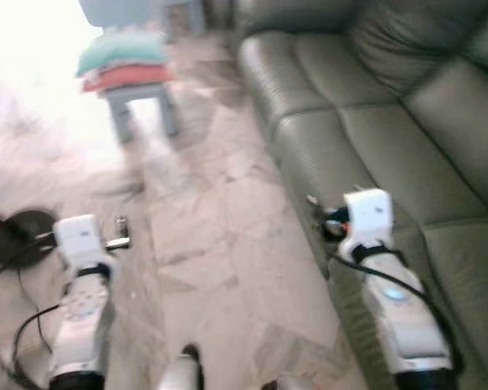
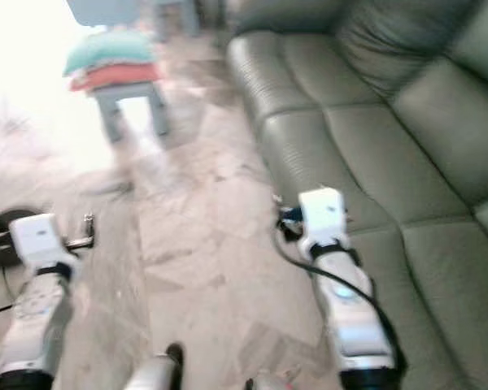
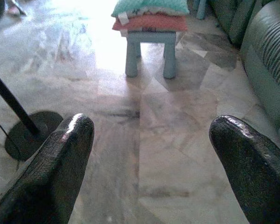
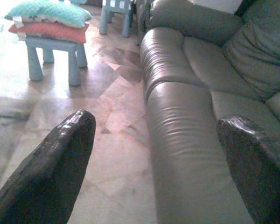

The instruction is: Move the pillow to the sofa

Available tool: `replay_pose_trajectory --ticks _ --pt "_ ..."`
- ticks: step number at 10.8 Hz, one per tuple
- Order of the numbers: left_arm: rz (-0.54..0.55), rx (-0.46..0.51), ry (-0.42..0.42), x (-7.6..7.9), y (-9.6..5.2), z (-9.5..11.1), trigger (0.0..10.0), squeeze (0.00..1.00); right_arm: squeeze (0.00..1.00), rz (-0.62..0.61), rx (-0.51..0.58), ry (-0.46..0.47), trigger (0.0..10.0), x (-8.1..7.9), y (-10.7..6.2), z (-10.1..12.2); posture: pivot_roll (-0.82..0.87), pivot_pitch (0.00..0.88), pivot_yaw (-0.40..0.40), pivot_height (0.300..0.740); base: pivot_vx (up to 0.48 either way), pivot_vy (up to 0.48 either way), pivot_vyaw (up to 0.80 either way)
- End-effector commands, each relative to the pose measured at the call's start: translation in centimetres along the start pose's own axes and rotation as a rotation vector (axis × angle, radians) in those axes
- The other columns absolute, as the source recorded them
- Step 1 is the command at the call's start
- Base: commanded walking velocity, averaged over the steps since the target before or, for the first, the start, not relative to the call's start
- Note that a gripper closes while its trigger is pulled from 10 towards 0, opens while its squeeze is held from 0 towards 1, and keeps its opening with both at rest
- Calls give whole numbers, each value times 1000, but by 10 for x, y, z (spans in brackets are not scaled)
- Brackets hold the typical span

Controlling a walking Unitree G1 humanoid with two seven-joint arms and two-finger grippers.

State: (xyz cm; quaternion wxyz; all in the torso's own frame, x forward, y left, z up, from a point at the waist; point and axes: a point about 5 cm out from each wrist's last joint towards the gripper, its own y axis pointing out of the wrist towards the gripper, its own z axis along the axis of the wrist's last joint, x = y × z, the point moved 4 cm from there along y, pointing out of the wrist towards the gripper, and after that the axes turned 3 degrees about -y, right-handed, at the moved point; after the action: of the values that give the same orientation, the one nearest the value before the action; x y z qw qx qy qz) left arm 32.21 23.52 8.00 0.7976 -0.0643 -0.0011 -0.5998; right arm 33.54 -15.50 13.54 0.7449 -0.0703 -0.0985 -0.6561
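Observation:
A teal pillow (image 1: 122,50) lies on top of a coral pillow (image 1: 128,77), both stacked on a small light-blue stool (image 1: 142,101) far ahead on the left. The dark green leather sofa (image 1: 390,122) runs along the right side. My left gripper (image 1: 120,231) hovers well above the floor, and in its wrist view (image 3: 151,140) the fingers stand wide open with nothing between them, facing the stool. My right gripper (image 1: 319,213) is by the sofa's front edge and is also open (image 4: 156,154), with the seat cushion and floor beyond it. Both are well short of the pillows.
A black round stand base (image 1: 20,234) with a pole and a cable lies on the floor by my left arm. A second light-blue piece of furniture (image 4: 116,11) stands behind the stool. Marble floor (image 1: 220,219) stretches between me and the stool.

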Motion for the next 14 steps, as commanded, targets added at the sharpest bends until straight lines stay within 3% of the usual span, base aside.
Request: replay_pose_trajectory --ticks 1,4,6,9,14 --pt "14 -6 15 -6 0 -2 10000 0 0 3 13 21 10000 -2 0 3 -90 228 -64 740 0 0 0" --pt "-32 14 11 0 0 2 10000 0 0 -1 31 49 10000 -3 4 6 -83 223 -58 740 0 0 0" --pt "-79 22 -44 6 -2 5 10000 0 0 1 38 58 10000 -5 4 7 -82 221 -54 740 0 0 0" --pt "-59 30 -8 3 0 6 10000 0 0 18 53 47 10000 -10 4 9 -76 215 -52 740 0 0 0" --pt "-68 25 4 4 1 4 10000 0 0 6 48 52 10000 -10 4 7 -74 214 -46 740 0 0 640"
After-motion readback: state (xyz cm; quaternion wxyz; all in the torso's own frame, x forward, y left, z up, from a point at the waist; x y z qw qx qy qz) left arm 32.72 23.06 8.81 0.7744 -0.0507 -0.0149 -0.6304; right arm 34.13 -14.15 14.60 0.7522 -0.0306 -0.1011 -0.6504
